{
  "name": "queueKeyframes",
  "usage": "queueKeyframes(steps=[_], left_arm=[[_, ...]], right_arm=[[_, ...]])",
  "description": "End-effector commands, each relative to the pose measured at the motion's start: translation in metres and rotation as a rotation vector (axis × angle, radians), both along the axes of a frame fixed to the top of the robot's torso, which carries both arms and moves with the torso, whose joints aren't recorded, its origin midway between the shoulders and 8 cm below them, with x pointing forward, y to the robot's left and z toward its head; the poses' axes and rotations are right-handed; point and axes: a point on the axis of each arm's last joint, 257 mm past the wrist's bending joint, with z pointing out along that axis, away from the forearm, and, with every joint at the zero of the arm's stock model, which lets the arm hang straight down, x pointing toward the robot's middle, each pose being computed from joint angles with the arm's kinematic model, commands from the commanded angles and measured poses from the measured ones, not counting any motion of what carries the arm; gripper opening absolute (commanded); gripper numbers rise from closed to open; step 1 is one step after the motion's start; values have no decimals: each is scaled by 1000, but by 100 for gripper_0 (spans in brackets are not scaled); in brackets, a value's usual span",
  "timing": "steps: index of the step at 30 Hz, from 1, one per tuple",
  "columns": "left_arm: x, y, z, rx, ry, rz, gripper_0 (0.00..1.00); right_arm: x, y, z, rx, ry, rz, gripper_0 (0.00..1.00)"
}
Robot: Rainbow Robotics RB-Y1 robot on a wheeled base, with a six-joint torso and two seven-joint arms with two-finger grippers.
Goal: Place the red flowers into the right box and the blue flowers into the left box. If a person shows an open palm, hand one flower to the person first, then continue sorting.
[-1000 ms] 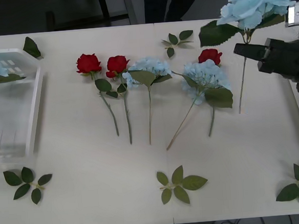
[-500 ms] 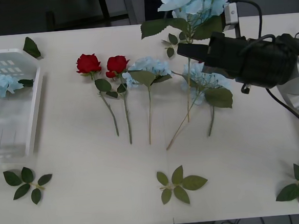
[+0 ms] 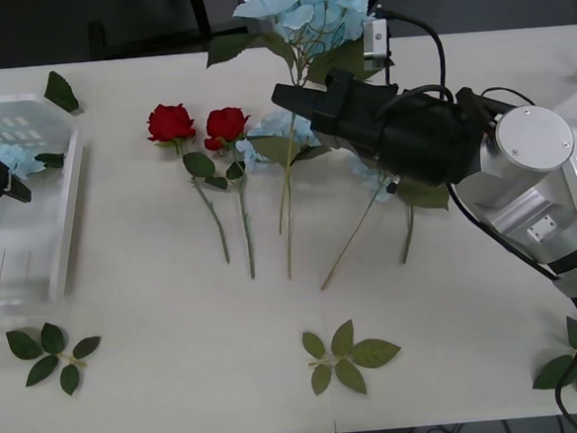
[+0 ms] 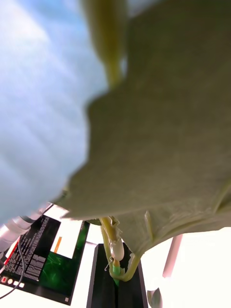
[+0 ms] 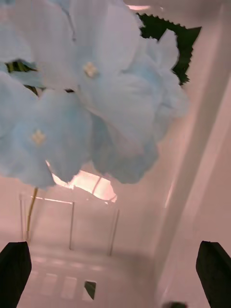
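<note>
**Inspector:** Between your right fingers, what do you hold?

**Robot:** My right gripper [image 3: 295, 95] is clamped on the stem of one of the blue flowers [image 3: 305, 2]. The head stands above my fingers, the stem hangs below them, clear of the table [image 3: 180, 363]. Under my wrist lie more blue heads; just beyond my fingertips, toward my left, two red flowers [image 3: 171, 122] lie side by side.

**Inspector:** And the far side?

**Robot:** My left gripper [image 3: 17, 192] hangs over the left box [image 3: 64, 232], fingers spread wide, with a blue head [image 5: 82, 101] just ahead of them inside the basket.

**Inspector:** How should the step in hand be done?

**Robot:** My judgement: carry the held flower across to the left box, high enough that the dangling stem does not sweep the roses below. The left gripper ought to clear the basket first. Lower until the stem rests on the slotted floor, then release.

**Inspector:** What can you not confirm?

**Robot:** Leaf and petals fill my right wrist view, so I see the pinch on the stem but little beyond. The right box is hidden behind my right arm. A third red flower I cannot find; it may lie beneath that arm. No open palm is visible.
</note>
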Motion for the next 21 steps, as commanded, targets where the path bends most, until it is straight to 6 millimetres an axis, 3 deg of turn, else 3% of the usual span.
queueKeyframes(steps=[1, 4, 7, 9, 10, 11, 12, 14, 21], left_arm=[[3, -21, 43, -54, -18, -50, 100], [-3, -38, 49, -76, 9, -89, 100], [-10, -73, 52, -126, 37, -170, 100], [-13, -114, 53, -215, 26, -271, 100], [-14, -123, 53, -241, 23, -297, 100], [-16, -149, 55, -328, 7, -362, 100], [-17, -155, 55, -343, 2, -381, 100], [-21, -194, 58, -460, -60, -558, 100], [-39, -262, 72, -671, -280, -975, 100]], right_arm=[[-7, 5, 31, 29, -44, 22, 0], [-8, 5, 32, 35, -40, 24, 0], [-7, 4, 32, 35, -44, 19, 0], [-7, 4, 33, 37, -43, 18, 0], [-7, 4, 33, 36, -45, 18, 0], [-6, 3, 33, 36, -46, 15, 0], [-6, 3, 33, 36, -46, 15, 0], [-6, 2, 33, 33, -47, 15, 0], [-5, 1, 34, 37, -43, 14, 0]])
